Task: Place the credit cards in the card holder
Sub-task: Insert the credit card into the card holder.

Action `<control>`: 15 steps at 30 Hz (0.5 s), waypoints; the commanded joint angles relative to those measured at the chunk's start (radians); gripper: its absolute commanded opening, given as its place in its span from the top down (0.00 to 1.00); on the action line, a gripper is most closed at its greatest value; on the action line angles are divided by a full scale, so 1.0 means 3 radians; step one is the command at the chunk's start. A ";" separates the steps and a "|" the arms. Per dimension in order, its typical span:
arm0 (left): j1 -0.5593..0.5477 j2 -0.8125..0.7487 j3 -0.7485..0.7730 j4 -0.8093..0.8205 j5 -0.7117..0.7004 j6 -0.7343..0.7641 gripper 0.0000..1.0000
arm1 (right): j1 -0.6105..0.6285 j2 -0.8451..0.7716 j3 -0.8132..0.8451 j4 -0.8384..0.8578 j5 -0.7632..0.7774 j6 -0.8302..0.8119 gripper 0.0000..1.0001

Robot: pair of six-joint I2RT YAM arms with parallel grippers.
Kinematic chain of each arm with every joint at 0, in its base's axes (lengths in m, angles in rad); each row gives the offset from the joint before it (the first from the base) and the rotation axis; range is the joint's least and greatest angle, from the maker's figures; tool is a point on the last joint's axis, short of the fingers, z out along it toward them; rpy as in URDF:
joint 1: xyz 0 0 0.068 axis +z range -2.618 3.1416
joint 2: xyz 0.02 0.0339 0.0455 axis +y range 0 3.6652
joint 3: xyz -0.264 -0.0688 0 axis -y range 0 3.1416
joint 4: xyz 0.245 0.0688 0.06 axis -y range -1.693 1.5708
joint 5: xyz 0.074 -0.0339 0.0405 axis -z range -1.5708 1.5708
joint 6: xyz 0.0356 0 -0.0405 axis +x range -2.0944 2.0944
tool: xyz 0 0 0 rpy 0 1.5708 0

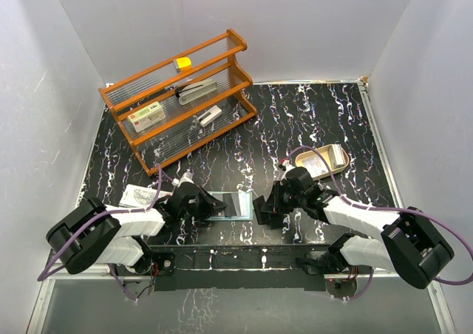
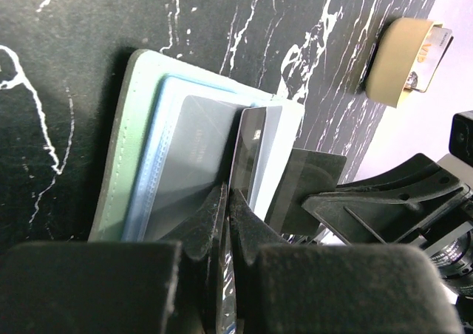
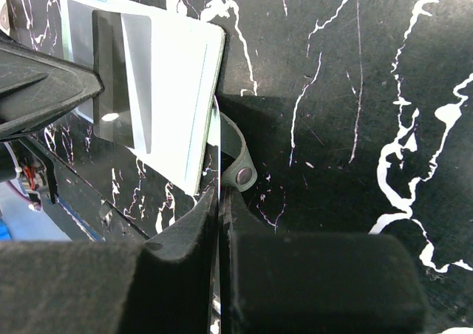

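Black marble-patterned tabletop (image 1: 310,112), seen from above and from both wrists.

Far left: an orange wooden rack (image 1: 177,90) holds a white box with a red label (image 1: 148,116) and a small yellow item (image 1: 182,62).

Near left: a pale, printed flat piece (image 1: 137,195), possibly another card, lies beside the left arm; the overhead view is too coarse to tell.

Left of centre: the left gripper (image 1: 198,201) reaches rightward to the card holder (image 1: 230,203). In the left wrist view its jaws (image 2: 227,193) are pinched together on a dark credit card (image 2: 250,149), which stands on edge above the holder's pale blue-grey inside. The pale-green cover (image 2: 122,149) lies flat on the table.

Centre: the card holder lies open near the front edge, between the two grippers. In the right wrist view its pale inner face (image 3: 185,75) is turned up, and the held credit card (image 3: 122,75) shows against it.

Right of centre: the right gripper (image 1: 264,208) meets the holder's right edge. Its jaws (image 3: 219,193) are closed on a thin sheet seen edge-on, apparently the holder's flap, just beside the snap tab (image 3: 240,173).

Right, well apart from the holder: a tan oval tray (image 1: 338,169) contains further credit cards (image 1: 318,162), also visible in the left wrist view (image 2: 429,49).
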State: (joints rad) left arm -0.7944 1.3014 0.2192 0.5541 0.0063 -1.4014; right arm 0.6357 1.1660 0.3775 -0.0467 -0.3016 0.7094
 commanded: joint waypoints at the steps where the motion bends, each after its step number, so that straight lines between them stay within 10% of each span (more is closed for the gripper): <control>1: -0.0008 0.0027 0.0129 -0.0050 -0.0019 0.0211 1.00 | 0.0069 0.0014 -0.0038 -0.0085 -0.0012 -0.0040 1.00; 15: -0.0013 0.0208 0.0346 -0.0114 0.0139 0.0391 1.00 | 0.0084 0.0005 -0.0044 -0.0079 -0.0007 -0.0064 1.00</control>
State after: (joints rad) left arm -0.7944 1.3529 0.2733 0.5426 0.0399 -1.3251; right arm 0.6460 1.1660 0.3775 -0.0463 -0.3016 0.7090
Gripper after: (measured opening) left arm 0.009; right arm 0.009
